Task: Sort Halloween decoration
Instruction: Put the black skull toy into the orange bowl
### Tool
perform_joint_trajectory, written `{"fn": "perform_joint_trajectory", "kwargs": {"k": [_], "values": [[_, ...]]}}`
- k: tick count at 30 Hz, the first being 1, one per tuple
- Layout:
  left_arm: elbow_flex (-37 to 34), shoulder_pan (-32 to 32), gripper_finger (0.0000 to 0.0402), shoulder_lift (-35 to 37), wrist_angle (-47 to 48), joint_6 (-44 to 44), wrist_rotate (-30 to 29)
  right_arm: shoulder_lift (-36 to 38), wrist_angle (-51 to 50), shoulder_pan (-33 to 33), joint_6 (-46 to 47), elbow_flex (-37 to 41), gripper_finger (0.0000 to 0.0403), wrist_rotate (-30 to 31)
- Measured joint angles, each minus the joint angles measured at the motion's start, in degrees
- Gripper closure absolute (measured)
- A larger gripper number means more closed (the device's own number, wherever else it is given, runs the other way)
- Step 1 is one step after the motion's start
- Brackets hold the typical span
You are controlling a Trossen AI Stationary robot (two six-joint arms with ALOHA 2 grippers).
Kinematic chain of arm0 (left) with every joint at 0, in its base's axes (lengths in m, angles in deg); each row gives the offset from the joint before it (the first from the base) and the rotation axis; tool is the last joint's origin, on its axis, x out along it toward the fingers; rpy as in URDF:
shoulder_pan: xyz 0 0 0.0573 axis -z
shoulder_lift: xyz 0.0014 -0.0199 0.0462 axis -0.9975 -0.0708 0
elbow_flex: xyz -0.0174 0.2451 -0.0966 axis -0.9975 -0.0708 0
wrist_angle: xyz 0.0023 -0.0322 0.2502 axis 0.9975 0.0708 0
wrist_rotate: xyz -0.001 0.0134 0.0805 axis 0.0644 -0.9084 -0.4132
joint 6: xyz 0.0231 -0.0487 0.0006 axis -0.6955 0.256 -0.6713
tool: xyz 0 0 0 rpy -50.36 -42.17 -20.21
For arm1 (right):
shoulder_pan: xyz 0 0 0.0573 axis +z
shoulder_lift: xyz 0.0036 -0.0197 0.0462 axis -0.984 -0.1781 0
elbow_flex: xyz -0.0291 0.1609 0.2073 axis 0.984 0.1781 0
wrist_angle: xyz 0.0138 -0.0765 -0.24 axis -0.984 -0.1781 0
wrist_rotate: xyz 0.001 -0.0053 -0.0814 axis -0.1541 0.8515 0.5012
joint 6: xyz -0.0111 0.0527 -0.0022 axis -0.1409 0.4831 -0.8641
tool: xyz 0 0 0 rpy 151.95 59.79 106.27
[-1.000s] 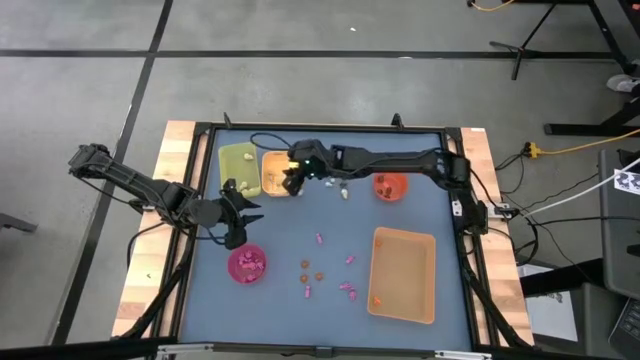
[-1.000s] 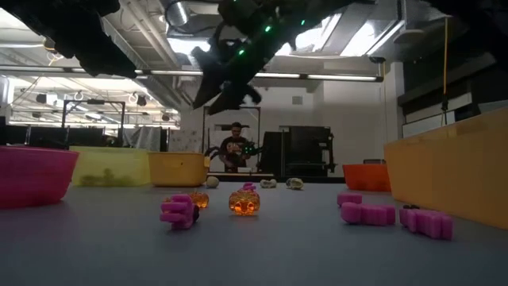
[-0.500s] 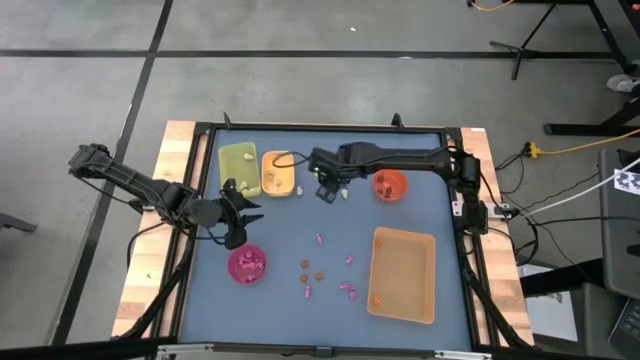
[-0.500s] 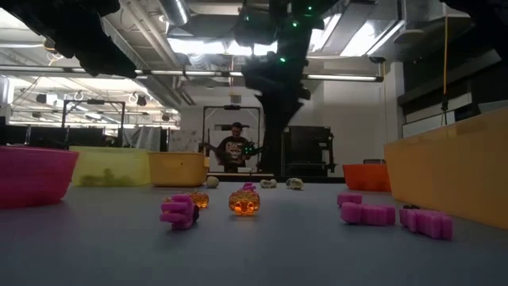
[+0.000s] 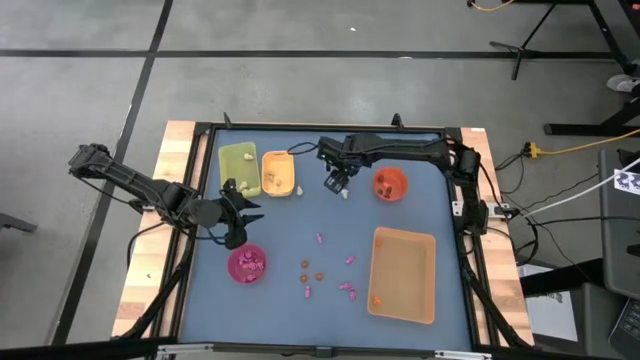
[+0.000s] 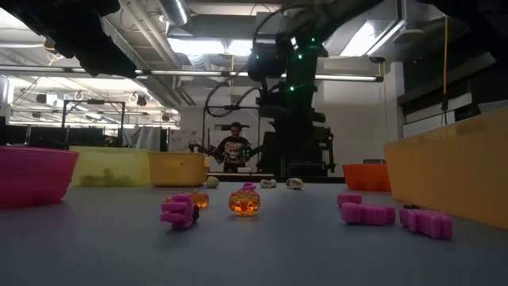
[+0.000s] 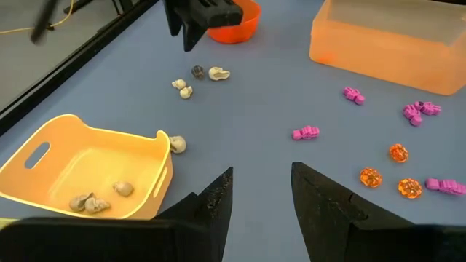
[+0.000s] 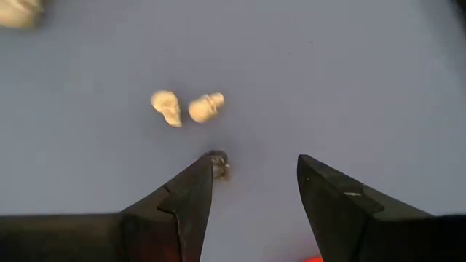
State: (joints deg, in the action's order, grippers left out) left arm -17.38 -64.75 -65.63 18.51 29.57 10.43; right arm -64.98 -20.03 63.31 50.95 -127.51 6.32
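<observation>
**A:** Which step was in hand?

**B:** On the left, the left gripper (image 5: 236,212) waited with fingers apart by the pink bowl (image 5: 247,264). Farther right, the right gripper (image 8: 255,178), fingers apart and empty, hung over cream skulls (image 8: 187,107) and a grey trinket (image 8: 218,164) near the orange bowl (image 5: 390,185). Next, probably: lower and close on one.

**A:** And the rest?

**B:** Pink (image 5: 348,290) and orange trinkets (image 5: 313,271) lay mid-table on the blue-grey mat (image 5: 300,225); a person (image 6: 233,150) sat far behind.
</observation>
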Motion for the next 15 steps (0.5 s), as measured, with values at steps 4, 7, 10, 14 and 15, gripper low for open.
{"fn": "perform_joint_trajectory", "kwargs": {"k": [4, 7, 10, 14, 15], "values": [[0.0, -0.02, 0.0276, 0.0, -0.02, 0.0, -0.01, -0.01, 4.02, -0.29, 0.01, 2.91, 0.0205, -2.8], [0.0, -0.02, 0.0276, 0.0, -0.02, 0.0, -0.02, -0.03, 6.73, -0.04, 0.01, 4.66, 0.0205, -2.99], [0.0, -0.02, 0.0276, 0.0, -0.02, 0.0, -0.02, -0.01, 9.81, 0.05, 0.01, 6.63, 0.0205, -3.03], [0.0, -0.01, 0.0276, 0.0, -0.02, 0.0, -0.02, -0.01, 11.61, -0.09, 0.03, 8.7, 0.0205, -2.96], [0.0, -0.02, 0.0276, 0.0, 0.0, 0.0, -0.02, -0.01, 11.58, -0.08, 0.05, 9.34, 0.0205, -2.96]]}}
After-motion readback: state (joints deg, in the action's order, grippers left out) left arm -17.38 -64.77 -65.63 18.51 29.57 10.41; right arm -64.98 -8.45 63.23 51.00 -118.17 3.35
